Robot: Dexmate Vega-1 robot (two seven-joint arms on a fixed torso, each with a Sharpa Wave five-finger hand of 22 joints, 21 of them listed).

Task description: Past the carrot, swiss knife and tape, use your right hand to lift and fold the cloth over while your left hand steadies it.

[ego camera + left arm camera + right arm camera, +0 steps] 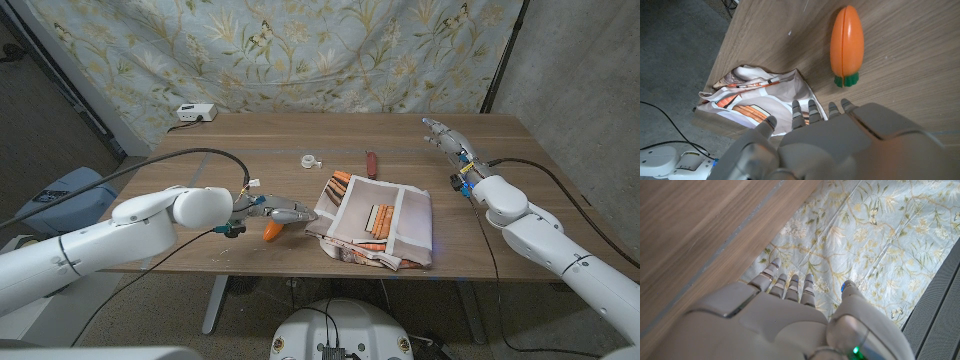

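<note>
A white cloth [378,222] printed with orange books lies crumpled and partly folded on the table's near middle. My left hand [283,212] reaches toward its left edge with fingers stretched out; in the left wrist view the fingertips [810,107] hover over the cloth's corner [752,97], and contact is unclear. An orange toy carrot [846,42] lies beside that hand, partly under it in the head view [272,231]. My right hand [445,134] is raised at the far right of the table, fingers spread, holding nothing. A dark red swiss knife [371,164] and a small tape roll [311,160] lie beyond the cloth.
The wooden table [240,140] ends close in front of the cloth. A white box [195,114] sits at the far left corner. A floral curtain [300,50] hangs behind the table. Black cables run along both arms.
</note>
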